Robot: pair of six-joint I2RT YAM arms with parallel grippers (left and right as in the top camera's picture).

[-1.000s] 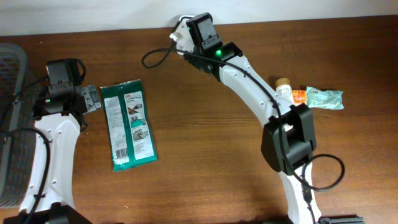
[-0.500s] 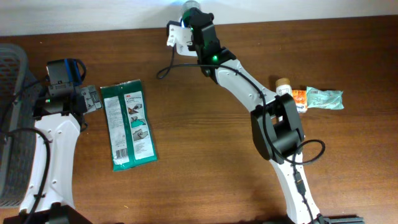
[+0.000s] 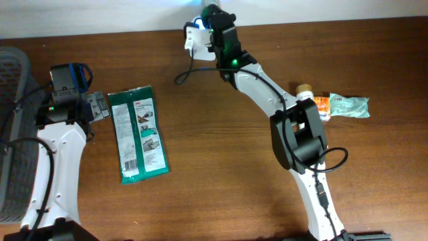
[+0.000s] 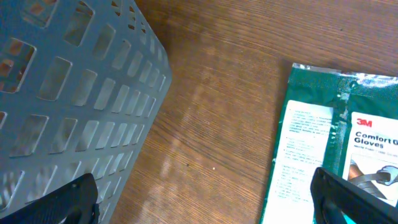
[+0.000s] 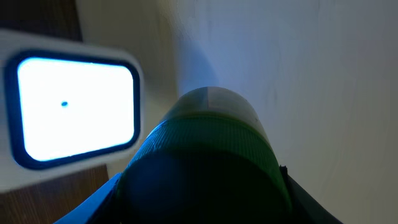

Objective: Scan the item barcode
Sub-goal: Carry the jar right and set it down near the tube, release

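Our right gripper (image 3: 212,20) held the green item (image 5: 205,155) between its fingers at the far edge of the table (image 3: 221,181), just beside the lit scanner (image 5: 74,109). Our left gripper (image 3: 99,106) stood wide open between the basket (image 4: 62,93) and the glove pack (image 3: 138,134).

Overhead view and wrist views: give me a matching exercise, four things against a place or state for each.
Things:
1. glove packet
2. basket
3. scanner
4. green container

Places or states:
A. held in the right gripper, clear of the lit window
B. lying flat, printed side up, beside the open left gripper
C. white, window glowing, at the far edge of the table
D. grey, at the left edge of the picture

Pairs: 1-B, 2-D, 3-C, 4-A
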